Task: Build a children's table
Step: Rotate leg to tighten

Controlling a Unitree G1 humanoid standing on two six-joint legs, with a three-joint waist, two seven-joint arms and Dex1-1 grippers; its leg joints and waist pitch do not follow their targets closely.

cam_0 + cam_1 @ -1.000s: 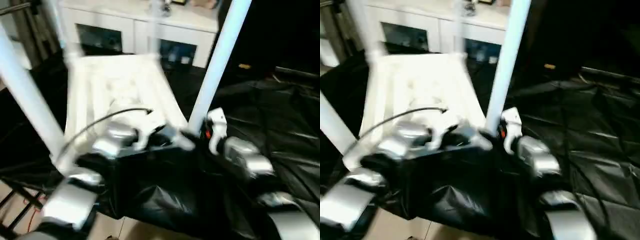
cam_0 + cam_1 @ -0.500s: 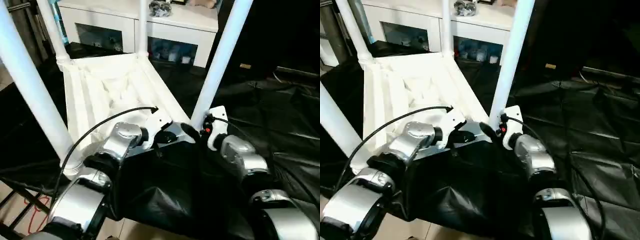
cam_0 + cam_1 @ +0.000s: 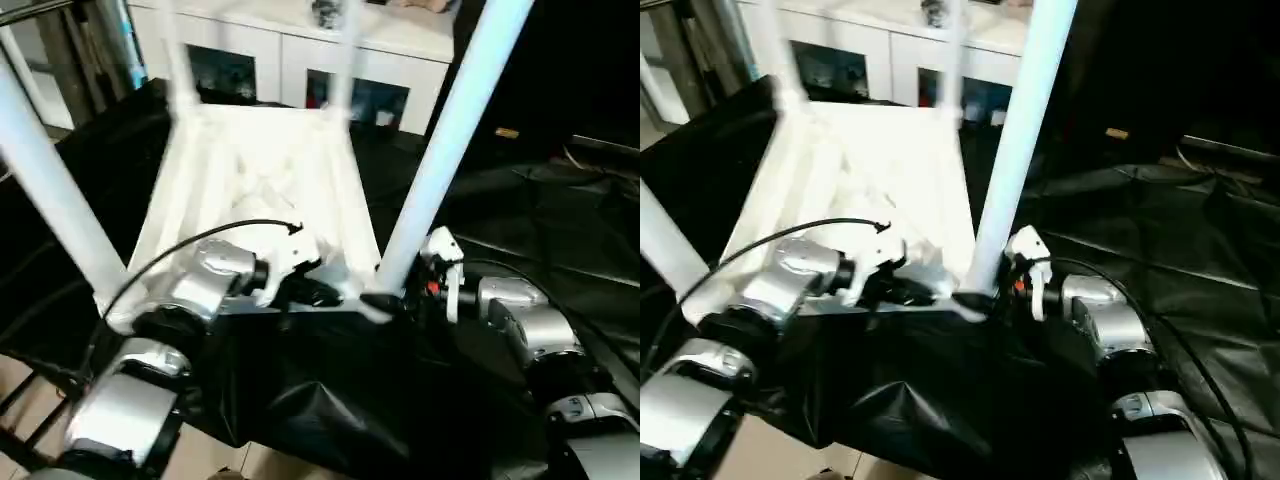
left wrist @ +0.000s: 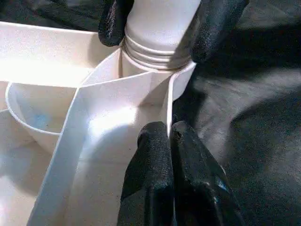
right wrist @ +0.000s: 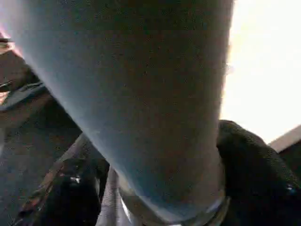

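Between frames your view tilted; both grippers kept to the near corner. Item: children's table [image 3: 255, 180], upside down on black sheeting [image 3: 560, 220], legs up. Left gripper [image 4: 169, 141]: fingers pressed together against a rib of the corner socket [image 4: 141, 70]. Right gripper [image 4: 155, 23]: fingers straddling the near leg [image 3: 440, 150] at its ridged end. Risk, as you judged it: a half-seated leg tilting out if released.

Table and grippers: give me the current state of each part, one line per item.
Tabletop: upside down on the black sheet, ribbed underside up.
Near right leg: standing in its corner socket, ridged end partly showing.
Near left leg: standing in its socket.
Left gripper: shut, pinching the rim wall.
Right gripper: fingers either side of the near right leg's base.
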